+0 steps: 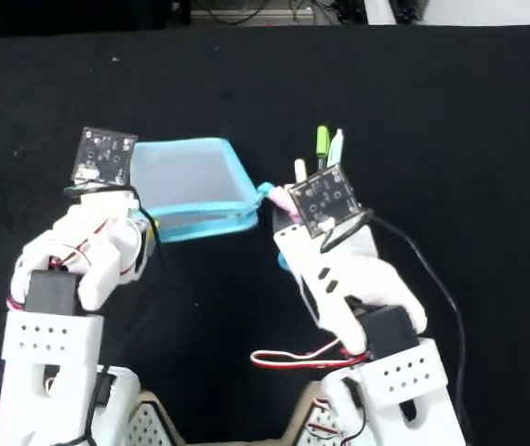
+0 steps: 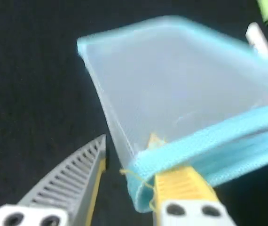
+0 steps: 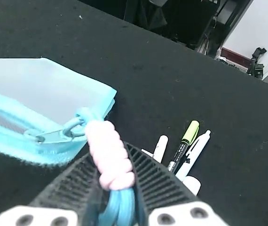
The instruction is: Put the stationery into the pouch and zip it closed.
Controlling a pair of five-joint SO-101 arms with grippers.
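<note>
translucent blue pouch (image 1: pixel 191 181) is held up above the black desk (image 1: pixel 451 111) between the two arms; left end effector (image 2: pixel 128 141) released, jaws spread either side of one pouch corner, yellow jaw touching the zip hem. right end effector (image 3: pixel 109 162) clenched on the pink zip pull (image 3: pixel 106 146), tied to the slider (image 3: pixel 54 136) at the pouch's other near corner. green-capped marker (image 3: pixel 186 139) and white pens (image 3: pixel 197 147) lie on the desk just beyond it, outside the pouch
</note>
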